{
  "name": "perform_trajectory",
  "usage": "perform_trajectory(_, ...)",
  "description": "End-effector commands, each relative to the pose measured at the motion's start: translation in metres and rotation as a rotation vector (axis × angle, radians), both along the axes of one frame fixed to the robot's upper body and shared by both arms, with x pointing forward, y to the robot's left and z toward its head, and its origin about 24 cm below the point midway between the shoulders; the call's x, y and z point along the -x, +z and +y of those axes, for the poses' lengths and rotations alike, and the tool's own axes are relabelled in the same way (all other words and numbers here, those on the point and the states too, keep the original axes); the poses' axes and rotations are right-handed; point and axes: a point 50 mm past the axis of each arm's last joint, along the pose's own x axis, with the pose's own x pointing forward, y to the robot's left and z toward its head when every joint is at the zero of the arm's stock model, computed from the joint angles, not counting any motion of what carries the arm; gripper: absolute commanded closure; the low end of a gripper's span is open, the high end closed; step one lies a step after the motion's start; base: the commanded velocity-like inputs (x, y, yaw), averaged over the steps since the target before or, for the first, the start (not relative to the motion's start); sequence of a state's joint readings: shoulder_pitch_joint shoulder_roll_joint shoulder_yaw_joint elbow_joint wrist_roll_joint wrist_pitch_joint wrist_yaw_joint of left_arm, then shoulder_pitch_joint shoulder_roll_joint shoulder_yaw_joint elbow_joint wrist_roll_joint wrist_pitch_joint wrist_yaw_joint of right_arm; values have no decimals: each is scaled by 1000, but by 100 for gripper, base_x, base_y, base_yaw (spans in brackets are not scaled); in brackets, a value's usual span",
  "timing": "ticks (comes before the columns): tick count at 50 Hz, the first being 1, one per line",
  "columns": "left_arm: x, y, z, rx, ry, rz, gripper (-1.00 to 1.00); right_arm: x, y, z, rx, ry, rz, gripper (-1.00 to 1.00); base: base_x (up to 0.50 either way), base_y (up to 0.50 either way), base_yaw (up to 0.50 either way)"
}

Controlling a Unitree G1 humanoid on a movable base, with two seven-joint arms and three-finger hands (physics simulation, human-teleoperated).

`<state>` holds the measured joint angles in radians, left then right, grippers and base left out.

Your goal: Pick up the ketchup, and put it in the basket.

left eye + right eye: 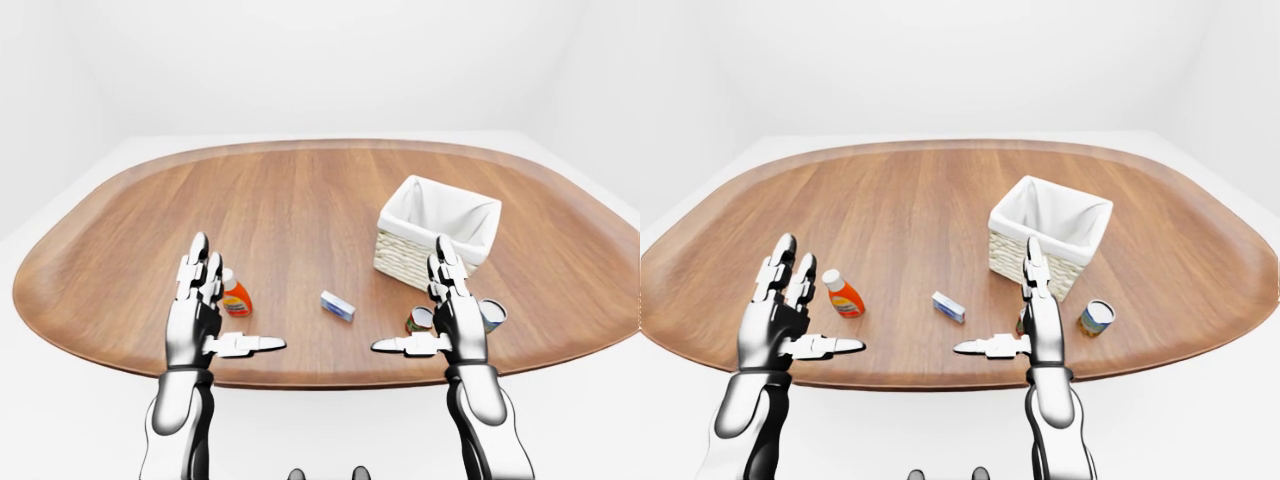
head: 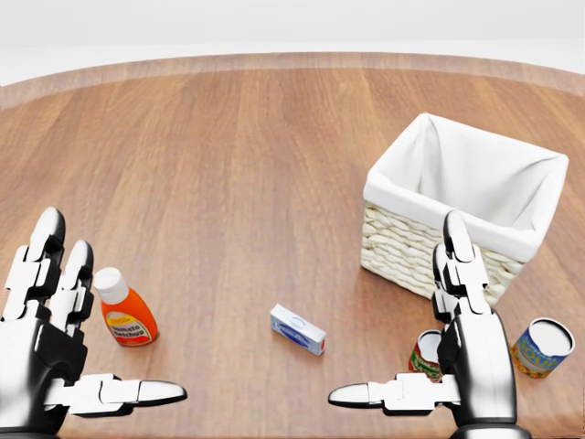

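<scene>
The ketchup (image 2: pixel 127 313) is a small orange bottle with a white cap, standing upright on the wooden table at the lower left of the head view. My left hand (image 2: pixel 78 347) is open just left of it, fingers up and thumb pointing right, not touching it. The basket (image 2: pixel 439 245) is woven with a white cloth lining and stands at the right of the head view. My right hand (image 2: pixel 430 352) is open and empty below the basket, thumb pointing left.
A small white and blue box (image 2: pixel 297 329) lies between my hands. A red-labelled can (image 2: pixel 425 355) sits partly behind my right hand, and a blue-labelled can (image 2: pixel 542 347) stands to its right. The oval table's edge (image 1: pixel 320 380) runs just below my hands.
</scene>
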<state>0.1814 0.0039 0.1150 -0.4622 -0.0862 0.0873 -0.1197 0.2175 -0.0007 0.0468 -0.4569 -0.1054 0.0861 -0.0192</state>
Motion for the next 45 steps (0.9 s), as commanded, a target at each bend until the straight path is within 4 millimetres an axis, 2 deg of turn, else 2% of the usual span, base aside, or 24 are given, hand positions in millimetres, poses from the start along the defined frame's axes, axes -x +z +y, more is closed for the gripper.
perform_trajectory(1,1,3,2,9,7,-14,-100,1,2,0,5,-2,-8,-100,50,0,0)
perform_trajectory(14,-1,3,2,6,10,-15,-100,0,2,-3,9,-34,-12,-100,50,0,0)
perform_trajectory(40,4,10,10,-54,64,-34,-100,0,2,-2,-10,-16,-16,-100,0,0,0)
perform_trajectory(41,4,9,11,-53,69,-32,-100,0,2,-2,-12,-15,-16,-100,0,0,0)
perform_trajectory(42,0,-6,15,-67,86,39,-100,0,2,-3,-12,-15,-16,-100,0,0,0)
perform_trajectory(43,-1,-11,17,-70,94,62,-100,0,2,-3,-14,-16,-15,-100,0,0,0)
perform_trajectory(45,-1,-15,21,-71,106,79,-100,-1,1,-2,-12,-13,-14,-100,0,0,0)
